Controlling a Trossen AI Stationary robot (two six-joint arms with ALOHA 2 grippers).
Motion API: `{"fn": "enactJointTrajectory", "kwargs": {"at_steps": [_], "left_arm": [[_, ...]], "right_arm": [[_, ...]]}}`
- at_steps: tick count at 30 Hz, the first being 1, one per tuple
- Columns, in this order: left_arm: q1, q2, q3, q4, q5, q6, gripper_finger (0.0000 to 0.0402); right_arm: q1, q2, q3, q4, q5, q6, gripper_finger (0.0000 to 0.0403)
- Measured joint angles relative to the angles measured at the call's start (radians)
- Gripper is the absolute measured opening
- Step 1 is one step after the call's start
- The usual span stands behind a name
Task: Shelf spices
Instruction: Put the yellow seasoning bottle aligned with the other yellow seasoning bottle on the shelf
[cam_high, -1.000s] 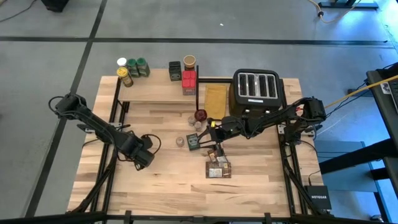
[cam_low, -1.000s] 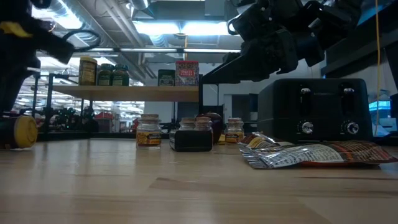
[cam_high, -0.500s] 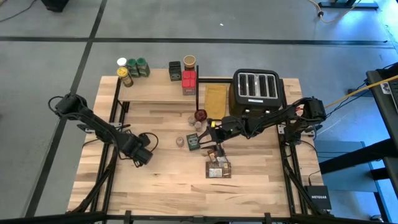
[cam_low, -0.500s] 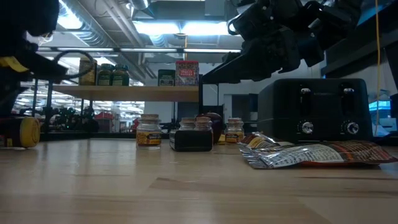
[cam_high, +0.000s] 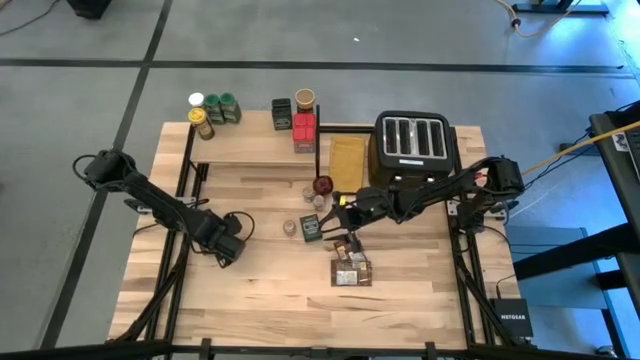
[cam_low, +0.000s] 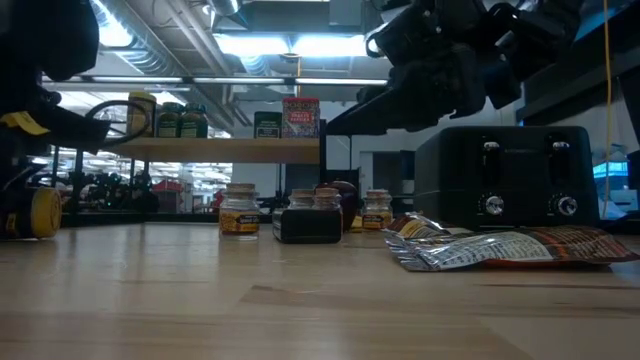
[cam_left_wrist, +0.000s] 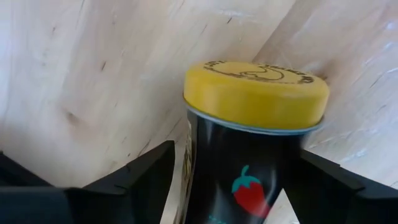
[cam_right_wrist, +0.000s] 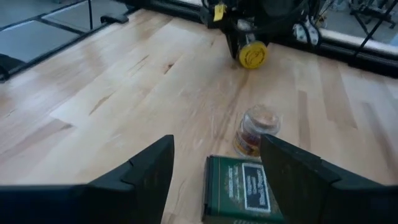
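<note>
A black tin with a yellow lid (cam_left_wrist: 255, 93) lies on its side on the table near the left edge, and it shows in the low view (cam_low: 45, 212) too. My left gripper (cam_high: 227, 247) points down over it, open, one finger on each side. A sliver of table shows between one finger (cam_left_wrist: 146, 174) and the tin. My right gripper (cam_right_wrist: 214, 186) hovers open mid-table above a dark green box (cam_right_wrist: 244, 186) and a small jar (cam_right_wrist: 256, 129). Several spices (cam_high: 222, 107) stand on the shelf (cam_high: 250, 145).
A black toaster (cam_high: 415, 140) stands at the back right beside a tan board (cam_high: 346, 158). Flat packets (cam_high: 350, 268) lie near mid-table. More small jars (cam_high: 312, 192) and a dark red knob (cam_high: 322, 184) sit in front of the shelf. The near part of the tabletop (cam_high: 260, 300) is bare wood.
My left gripper has come down over the yellow-lidded tin, which stays lying on the table.
</note>
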Motion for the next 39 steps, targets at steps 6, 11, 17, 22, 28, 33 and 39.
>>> {"fn": "enactJointTrajectory", "kwargs": {"at_steps": [6, 11, 17, 22, 28, 33, 39], "left_arm": [[-0.003, 0.002, 0.011, 0.022, -0.035, -0.082, 0.0222], [-0.027, -0.025, 0.065, 0.034, -0.169, -0.133, 0.0197], [-0.044, -0.123, 0.186, -0.067, -0.390, -0.169, 0.0212], [-0.062, -0.232, 0.237, -0.111, -0.678, -0.193, 0.0208], [-0.063, -0.319, 0.240, -0.106, -1.114, -0.206, 0.0207], [-0.014, -0.327, 0.238, -0.142, -1.376, -0.213, 0.0210], [0.148, -0.306, 0.237, -0.160, -1.448, -0.209, 0.0211]], "right_arm": [[0.000, 0.038, 0.000, 0.018, 0.005, 0.000, 0.0241], [0.000, 0.058, 0.000, 0.060, 0.047, -0.004, 0.0241], [0.000, 0.058, 0.000, 0.068, 0.051, -0.004, 0.0241], [0.000, 0.058, 0.000, 0.064, 0.054, -0.005, 0.0241], [0.000, 0.058, 0.000, 0.063, 0.054, -0.004, 0.0241], [0.000, 0.058, 0.000, 0.063, 0.054, -0.004, 0.0241], [0.000, 0.058, 0.000, 0.067, 0.055, -0.004, 0.0241]]}}
